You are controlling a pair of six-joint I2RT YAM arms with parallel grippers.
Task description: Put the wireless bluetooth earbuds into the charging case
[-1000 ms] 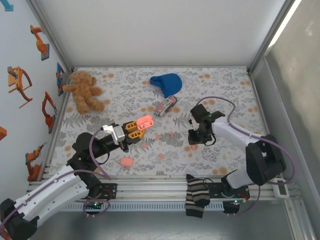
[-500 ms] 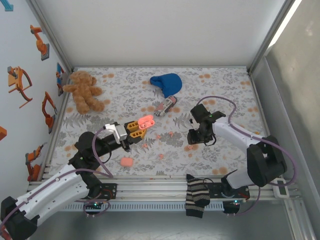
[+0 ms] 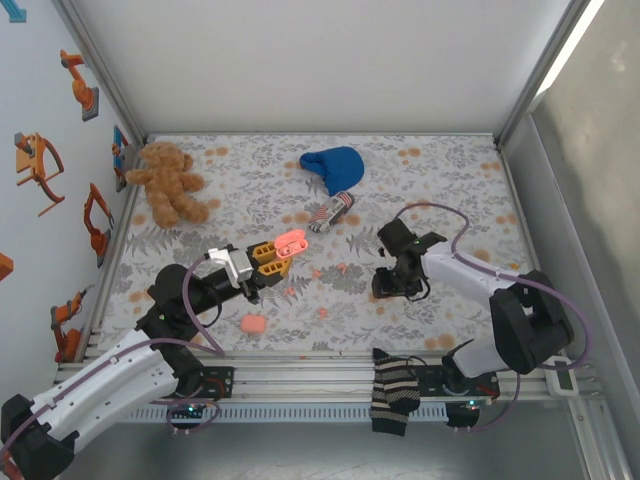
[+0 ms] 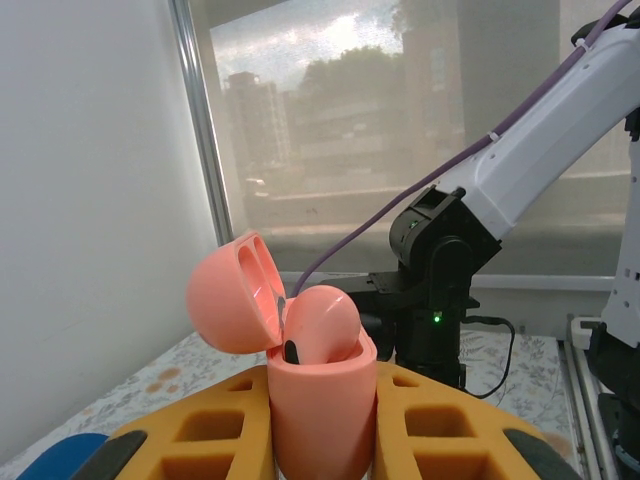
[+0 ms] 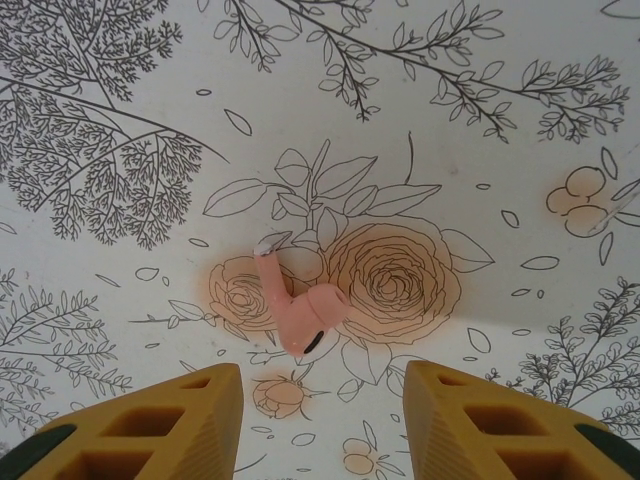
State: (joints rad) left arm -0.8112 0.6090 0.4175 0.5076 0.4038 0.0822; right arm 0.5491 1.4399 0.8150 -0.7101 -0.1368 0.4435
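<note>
From above, we see the left gripper [image 3: 272, 252] clamped on the open pink case [image 3: 291, 242], while the right gripper [image 3: 386, 284] hangs low over the floral cloth [image 3: 450, 190], perhaps touching it. The left wrist view shows a seated earbud [image 4: 322, 318] in the case. In the right wrist view the fingers [image 5: 205, 405] stand apart, and a loose earbud [image 5: 297, 318] lies on the cloth just ahead of them.

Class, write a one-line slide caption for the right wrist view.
Open right gripper hovers over a pink earbud lying on the floral cloth.
</note>
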